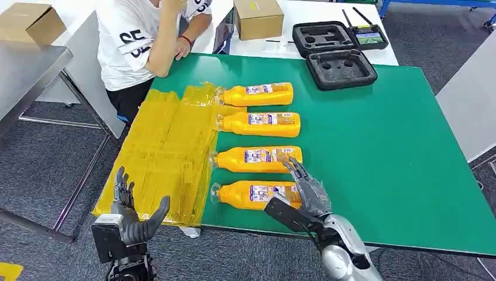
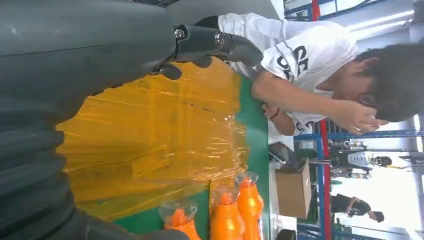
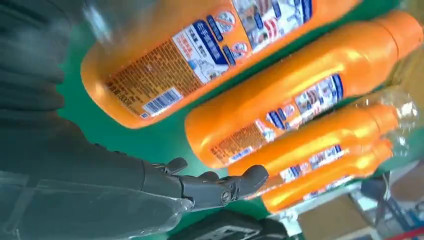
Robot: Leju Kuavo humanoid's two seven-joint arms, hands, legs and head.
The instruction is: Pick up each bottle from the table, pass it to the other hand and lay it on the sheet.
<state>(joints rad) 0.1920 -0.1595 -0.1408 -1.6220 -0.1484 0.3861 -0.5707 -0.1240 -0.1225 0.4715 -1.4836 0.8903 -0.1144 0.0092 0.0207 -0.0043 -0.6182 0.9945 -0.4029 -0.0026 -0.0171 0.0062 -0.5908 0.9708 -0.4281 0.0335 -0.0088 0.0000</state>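
**Right hand reaching over the nearest bottle, left hand waiting beside the sheet**

Four orange plastic bottles with clear caps and printed labels are lying on their sides in a row on the green table (image 1: 409, 152), caps pointing left toward the crinkled yellow plastic sheet (image 1: 164, 152). The nearest bottle (image 1: 254, 195) is lying just right of the sheet's right edge; the second bottle (image 1: 257, 158) is lying beyond it, then the third bottle (image 1: 260, 124), and the farthest bottle (image 1: 257, 95) has its cap on the sheet's far right corner. None is resting fully on the sheet yet, so the task appears to be at its beginning.

The right hand (image 1: 309, 190) is hovering over the base end of the nearest bottle, its fingers spread apart and holding nothing; the fingertips are pointing toward the second bottle. It seems to be lining up for a grasp around the bottle's body, where the label offers a broad surface.

The left hand (image 1: 133, 215) is hanging at the near left edge of the table, beside the sheet's near corner, fingers apart and upright with the thumb out, holding nothing. That pose looks like readiness to receive a bottle.

Further out, a person in a white printed shirt (image 1: 131, 47) is sitting at the far left corner. A black foam-lined case (image 1: 333, 52) is lying open at the far edge, with a cardboard box (image 1: 258, 17) on the white table beyond.
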